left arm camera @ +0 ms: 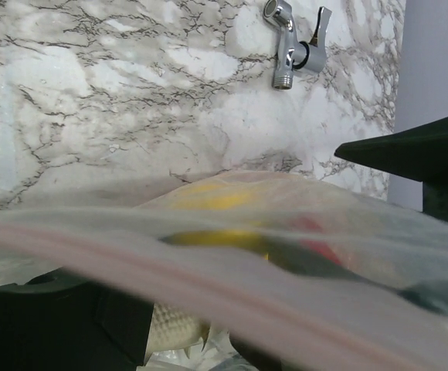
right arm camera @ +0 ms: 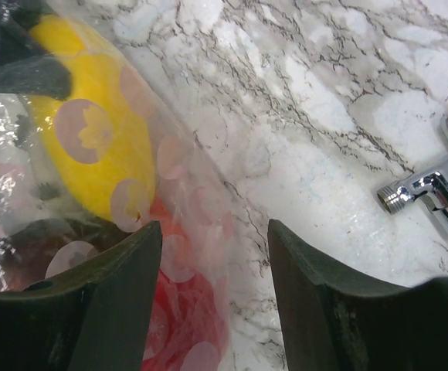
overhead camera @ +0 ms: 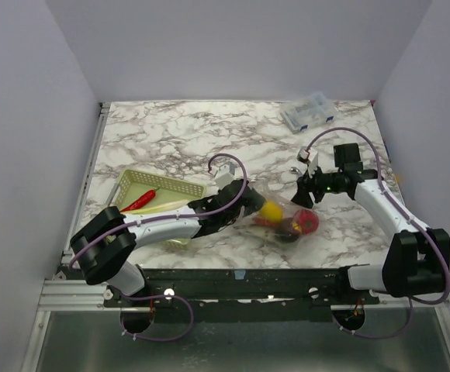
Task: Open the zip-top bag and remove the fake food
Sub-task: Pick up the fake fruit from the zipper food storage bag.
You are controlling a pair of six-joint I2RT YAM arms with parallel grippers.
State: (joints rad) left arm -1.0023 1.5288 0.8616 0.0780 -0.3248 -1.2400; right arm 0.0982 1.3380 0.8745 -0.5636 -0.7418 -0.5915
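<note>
The zip-top bag lies at the table's middle, between my two grippers. Through its film show a yellow piece, a red round fruit and a dark maroon ball. My left gripper is at the bag's left end. In the left wrist view the pinkish zip strip crosses close in front between the jaws, with a dark finger showing on either side. My right gripper is open at the bag's far right edge, with film and the red fruit by its left finger.
A pale green mesh basket at the left holds a red chili and a pale stalk. A chrome fitting lies just beyond the bag. A clear compartment box stands at the back right. Grey walls enclose the table.
</note>
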